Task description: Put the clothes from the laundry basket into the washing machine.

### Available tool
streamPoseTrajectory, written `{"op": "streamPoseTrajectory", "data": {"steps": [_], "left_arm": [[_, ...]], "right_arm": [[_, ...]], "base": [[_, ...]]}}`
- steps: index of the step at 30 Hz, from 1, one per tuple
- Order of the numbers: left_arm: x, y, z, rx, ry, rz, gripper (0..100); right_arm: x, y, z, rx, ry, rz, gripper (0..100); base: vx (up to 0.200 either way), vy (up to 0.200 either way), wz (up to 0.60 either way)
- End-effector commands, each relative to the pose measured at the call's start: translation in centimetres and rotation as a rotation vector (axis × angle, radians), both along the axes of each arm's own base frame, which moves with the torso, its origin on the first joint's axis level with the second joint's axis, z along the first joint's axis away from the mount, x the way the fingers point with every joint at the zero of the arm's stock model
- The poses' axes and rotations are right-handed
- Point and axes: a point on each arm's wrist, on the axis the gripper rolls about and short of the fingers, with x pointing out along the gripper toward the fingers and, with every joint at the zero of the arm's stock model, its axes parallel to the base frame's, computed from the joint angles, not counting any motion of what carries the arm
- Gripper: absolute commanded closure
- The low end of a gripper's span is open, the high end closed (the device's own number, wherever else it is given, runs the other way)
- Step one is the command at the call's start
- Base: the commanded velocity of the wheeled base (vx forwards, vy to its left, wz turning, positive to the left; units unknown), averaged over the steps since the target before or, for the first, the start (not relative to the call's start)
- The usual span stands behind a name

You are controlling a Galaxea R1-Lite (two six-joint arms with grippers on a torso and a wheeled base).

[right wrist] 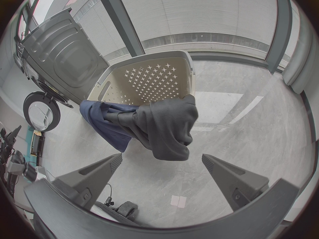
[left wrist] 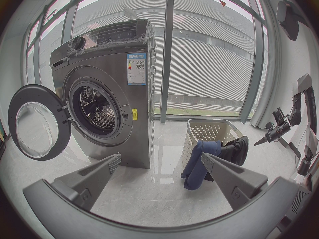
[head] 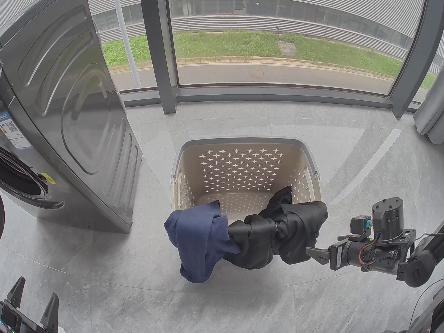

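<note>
Clothes [head: 259, 241] hang over the laundry basket [head: 245, 141] rim, both claws spread

We see two garments twisted loosely together across the near rim, lower centre of the head view. A blue garment [head: 199, 239] spills down the outside toward the floor [head: 138, 297]. A black garment [head: 296, 227] is bunched to its right, with one corner tucked back inside. Both look soft and light, matte cloth in deep folds (nothing stiff to lever against). We judge they will sag and drag one another if lifted by an edge. The best hold, in our view, is the thick bunched fold of the black piece, or the twist where the two meet, pinched deep so nothing slips.

The basket is rigid cream plastic with star-shaped holes and a grey rim, and it may slide on the polished tiles if fabric snags. The washing machine [head: 69, 116] stands at the left of the frame, grey metal, its round door [left wrist: 36, 125] swung open.

The right claw [head: 314, 254] sits at lower right, just beside the black cloth, fingers spread and holding nothing. The left claw [head: 34, 297], in the lower left corner, is likewise spread and empty.
</note>
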Motion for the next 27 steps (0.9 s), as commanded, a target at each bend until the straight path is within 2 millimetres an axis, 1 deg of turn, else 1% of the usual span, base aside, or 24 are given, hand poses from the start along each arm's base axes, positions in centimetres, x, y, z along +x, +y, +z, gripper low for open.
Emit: {"op": "streamPoseTrajectory", "data": {"steps": [1,2,5,13,17,19,27], "left_arm": [[0.0,0.0,-0.5,0.0,-0.002,0.001,0],[0.0,0.0,-0.5,0.0,-0.002,0.001,0],[0.0,0.0,-0.5,0.0,-0.002,0.001,0],[0.0,0.0,-0.5,0.0,-0.002,0.001,0],[0.0,0.0,-0.5,0.0,-0.002,-0.001,0],[0.0,0.0,-0.5,0.0,-0.002,0.001,0],[0.0,0.0,-0.5,0.0,-0.002,0.001,0]], "right_arm": [[0.3,0.6,-0.9,-0.01,0.024,0.011,0],[0.6,0.7,-1.4,-0.02,0.031,-0.001,0],[1.1,0.9,-2.0,-0.021,0.016,-0.008,0],[3.3,1.7,-4.1,-0.012,-0.015,-0.024,0],[4.1,1.9,-4.4,-0.003,-0.032,-0.029,0],[4.9,1.8,-4.6,-0.005,-0.047,-0.065,0],[6.2,2.2,-4.6,0.017,-0.094,-0.091,0]], "base": [[0.0,0.0,0.0],[0.0,0.0,0.0],[0.0,0.0,0.0],[0.0,0.0,0.0],[0.0,0.0,0.0],[0.0,0.0,0.0],[0.0,0.0,0.0]]}}
